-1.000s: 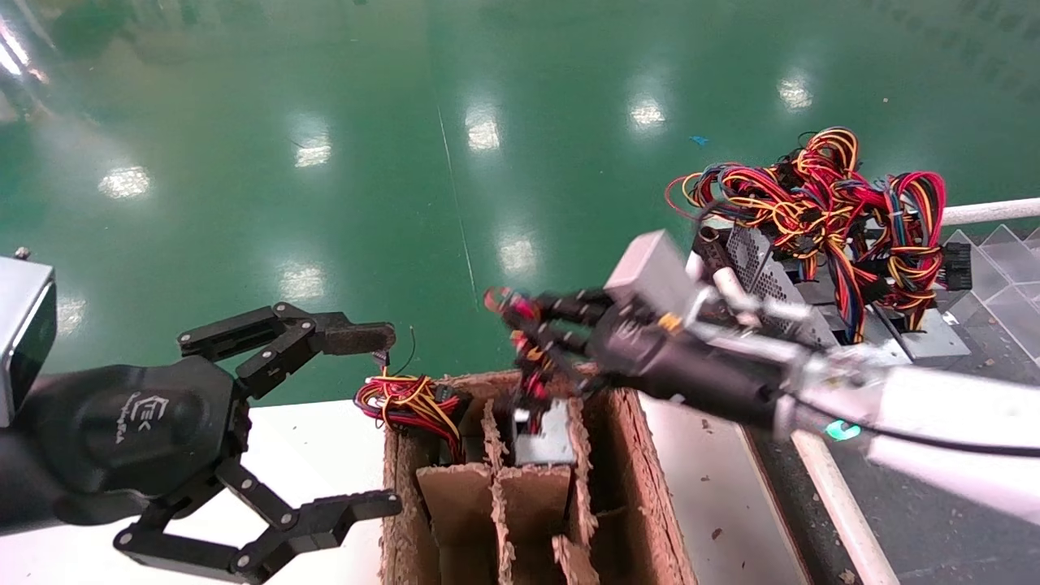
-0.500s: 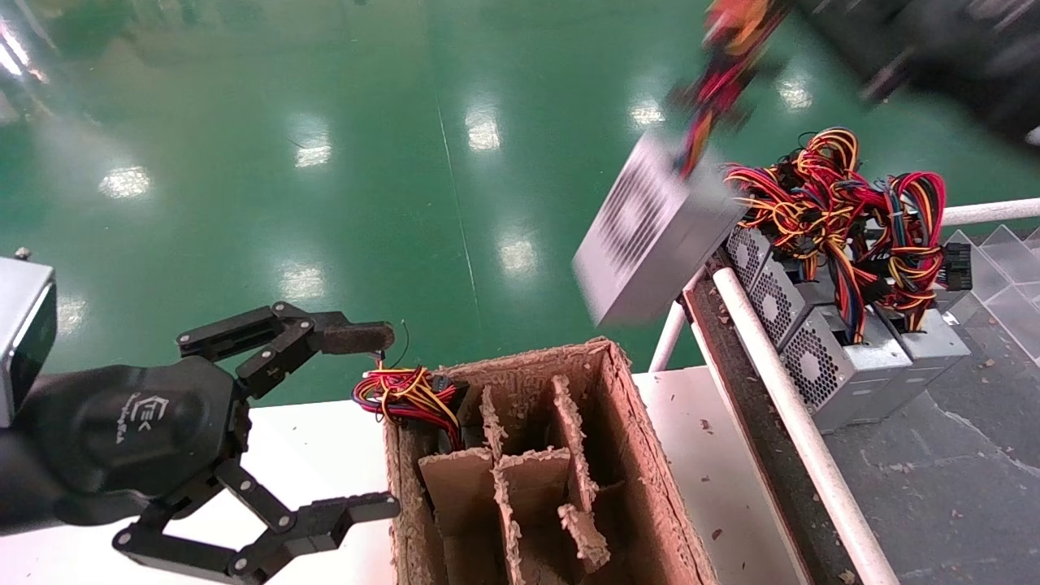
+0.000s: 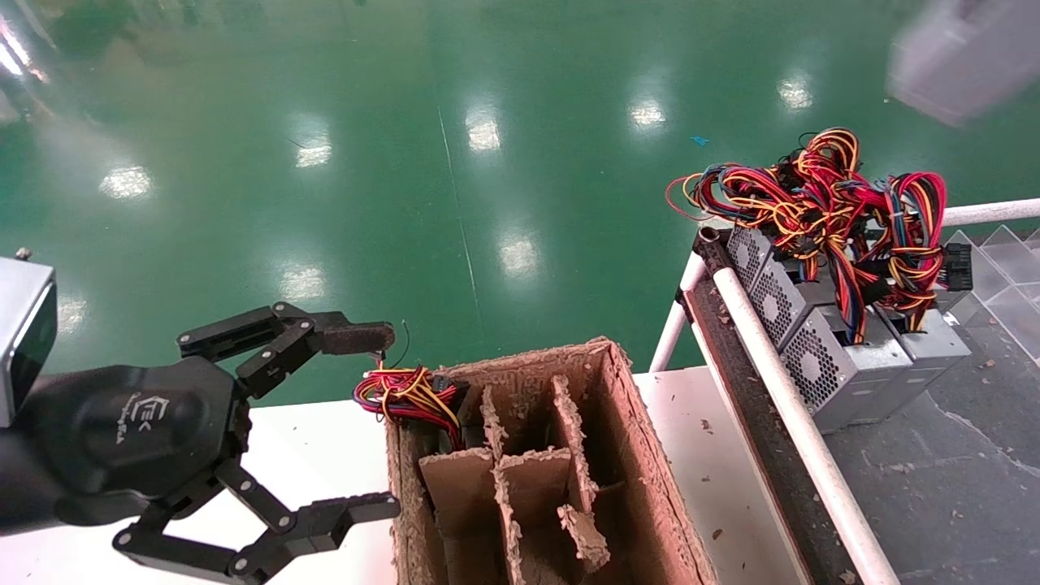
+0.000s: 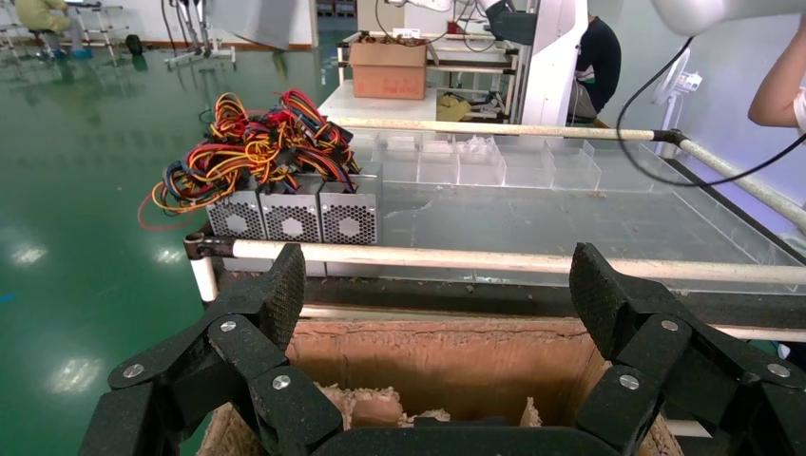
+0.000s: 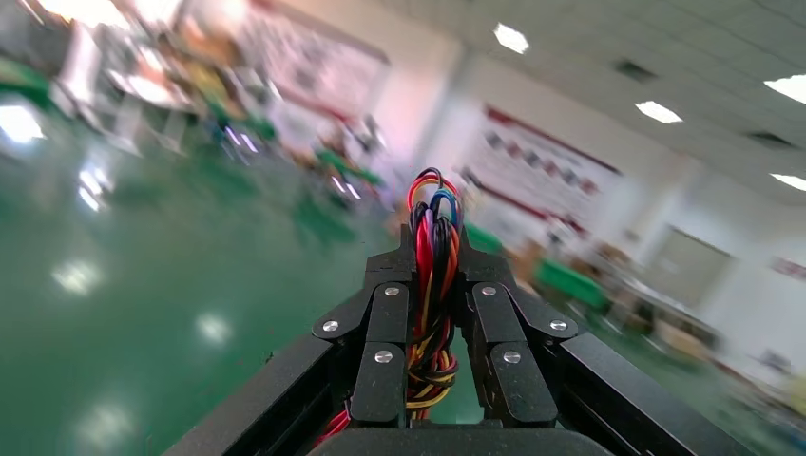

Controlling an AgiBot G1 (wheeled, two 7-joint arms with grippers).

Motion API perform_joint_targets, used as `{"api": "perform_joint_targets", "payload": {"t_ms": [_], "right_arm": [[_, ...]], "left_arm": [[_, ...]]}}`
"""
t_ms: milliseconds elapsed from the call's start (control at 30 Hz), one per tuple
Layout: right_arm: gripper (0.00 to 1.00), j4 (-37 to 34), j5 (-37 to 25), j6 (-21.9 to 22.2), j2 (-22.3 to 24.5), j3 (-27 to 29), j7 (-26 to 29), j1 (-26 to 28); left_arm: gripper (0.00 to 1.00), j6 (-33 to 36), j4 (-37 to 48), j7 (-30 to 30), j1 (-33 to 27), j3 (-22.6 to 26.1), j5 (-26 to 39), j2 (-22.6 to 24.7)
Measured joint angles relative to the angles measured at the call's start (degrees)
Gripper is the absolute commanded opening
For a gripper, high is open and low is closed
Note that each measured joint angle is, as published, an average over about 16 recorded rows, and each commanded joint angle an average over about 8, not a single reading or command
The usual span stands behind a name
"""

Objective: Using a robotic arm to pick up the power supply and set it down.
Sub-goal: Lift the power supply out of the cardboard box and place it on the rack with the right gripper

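The right gripper [image 5: 432, 313] has its jaws clamped on the wire bundle [image 5: 432, 285], with the power supply [image 3: 959, 61] hanging high at far right. Held by wires alone, it could swing or slip free. The left gripper [image 3: 357, 422] idles open beside the cardboard box [image 3: 642, 455].

One marking in view is a white logo on the black body of the left gripper [image 3: 390, 426]: a blocky emblem with a short line of small lettering beside it. The lettering is too small to read, possibly a brand name.
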Motion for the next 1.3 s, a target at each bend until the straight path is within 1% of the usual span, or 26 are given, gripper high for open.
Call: {"api": "perform_joint_targets", "payload": {"t_ms": [133,233,467,667,833,967,1133,1300], "right_arm": [[0.00,-3.46,-1.99,-0.76,3.77,0.01,-1.31,-1.47],[0.00,-6.20,-2.44,-2.08,6.38,0.29,-2.57,-3.89],[0.00,-11.73,-0.49,-6.03,10.83,1.99,-6.27,-12.61],[0.00,-13.99,2.64,-9.25,12.51,3.91,-9.21,-20.65],[0.00,-13.38,4.96,-10.49,12.84,5.53,-10.57,-26.38],[0.00,-11.24,6.13,-10.08,12.71,6.63,-10.83,-29.92],[0.00,-7.26,6.31,-7.88,12.14,7.28,-10.06,-32.90],[0.00,-3.19,5.04,-4.58,11.21,6.68,-8.21,-34.16]], "left_arm": [[1.00,0.00,0.00,0.00,0.00,0.00,0.00,0.00],[1.00,0.00,0.00,0.00,0.00,0.00,0.00,0.00],[1.00,0.00,0.00,0.00,0.00,0.00,0.00,0.00],[1.00,0.00,0.00,0.00,0.00,0.01,0.00,0.00],[1.00,0.00,0.00,0.00,0.00,0.01,-0.01,0.00],[1.00,0.00,0.00,0.00,0.00,0.01,-0.01,0.00],[1.00,0.00,0.00,0.01,0.00,0.01,-0.01,0.00],[1.00,-0.01,0.00,0.01,0.00,0.01,-0.01,-0.01]]}}
